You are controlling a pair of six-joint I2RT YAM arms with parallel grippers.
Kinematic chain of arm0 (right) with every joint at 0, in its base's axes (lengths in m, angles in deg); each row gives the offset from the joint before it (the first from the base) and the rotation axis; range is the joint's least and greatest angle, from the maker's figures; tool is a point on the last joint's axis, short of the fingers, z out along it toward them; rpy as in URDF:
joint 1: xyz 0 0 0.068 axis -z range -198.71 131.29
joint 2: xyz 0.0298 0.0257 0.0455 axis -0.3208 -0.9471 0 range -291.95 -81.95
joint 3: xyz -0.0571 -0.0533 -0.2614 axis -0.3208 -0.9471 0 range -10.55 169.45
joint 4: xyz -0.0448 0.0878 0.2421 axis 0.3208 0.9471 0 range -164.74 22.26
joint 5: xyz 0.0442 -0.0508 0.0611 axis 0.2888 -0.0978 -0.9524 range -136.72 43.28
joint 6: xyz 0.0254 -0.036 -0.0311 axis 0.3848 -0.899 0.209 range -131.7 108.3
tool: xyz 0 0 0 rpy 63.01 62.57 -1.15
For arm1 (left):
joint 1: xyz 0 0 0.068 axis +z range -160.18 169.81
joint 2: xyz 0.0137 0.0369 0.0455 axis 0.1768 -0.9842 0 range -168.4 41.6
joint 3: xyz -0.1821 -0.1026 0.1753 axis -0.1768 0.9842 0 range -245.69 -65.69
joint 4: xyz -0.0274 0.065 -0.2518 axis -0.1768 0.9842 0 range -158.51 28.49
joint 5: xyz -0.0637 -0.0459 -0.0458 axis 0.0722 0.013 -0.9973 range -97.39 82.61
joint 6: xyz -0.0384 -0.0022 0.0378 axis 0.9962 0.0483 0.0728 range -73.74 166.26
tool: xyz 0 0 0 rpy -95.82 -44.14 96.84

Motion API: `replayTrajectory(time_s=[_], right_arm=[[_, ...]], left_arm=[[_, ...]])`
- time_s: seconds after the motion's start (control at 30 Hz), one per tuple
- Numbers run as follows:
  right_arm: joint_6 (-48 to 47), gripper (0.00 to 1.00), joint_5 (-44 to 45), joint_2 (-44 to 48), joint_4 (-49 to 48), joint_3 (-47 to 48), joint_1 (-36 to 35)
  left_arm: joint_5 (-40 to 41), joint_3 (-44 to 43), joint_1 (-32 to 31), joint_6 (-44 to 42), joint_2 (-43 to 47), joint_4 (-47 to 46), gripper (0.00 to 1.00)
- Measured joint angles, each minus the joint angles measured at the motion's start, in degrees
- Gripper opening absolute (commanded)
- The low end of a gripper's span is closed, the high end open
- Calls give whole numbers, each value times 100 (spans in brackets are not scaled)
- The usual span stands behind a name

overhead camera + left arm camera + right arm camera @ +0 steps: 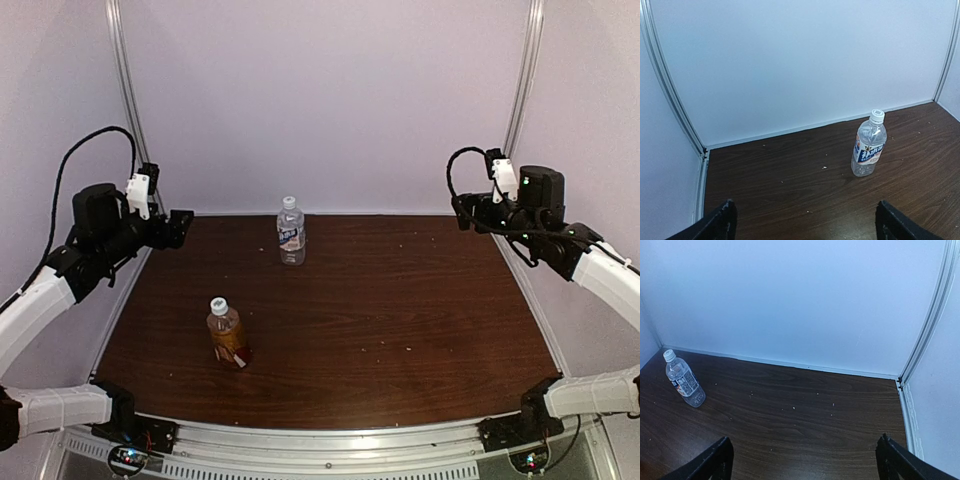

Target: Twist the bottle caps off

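Reaching comes first, I judge, since nothing is gripped yet; the left pincer [180, 228] and right pincer [462, 210] hang released and empty at the far corners; the clear bottle [291, 238] stands upright far centre with the far cap [289, 202] on; the brown bottle [230, 340] stands nearer, left, the near cap [218, 305] on; one pincer should clamp a bottle's body low while the other squares onto its cap, lest the light bottle spin or tip; the dark wood-grain bench [420, 300] looks smooth, crumb-speckled; pale walls [330, 100] enclose it.
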Motion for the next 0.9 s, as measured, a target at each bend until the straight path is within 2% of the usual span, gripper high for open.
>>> replayTrajectory(time_s=[0.57, 0.77, 0.9], right_arm=[[4, 100, 0, 2, 37, -2, -9], [7, 100, -17, 2, 372, 48, -9], [9, 100, -63, 2, 625, 236, -9]], left_arm=[[-208, -70, 2, 24, -55, -105, 98], [-273, -157, -35, 17, -87, -35, 98], [-289, -389, -284, -48, -302, 70, 98]])
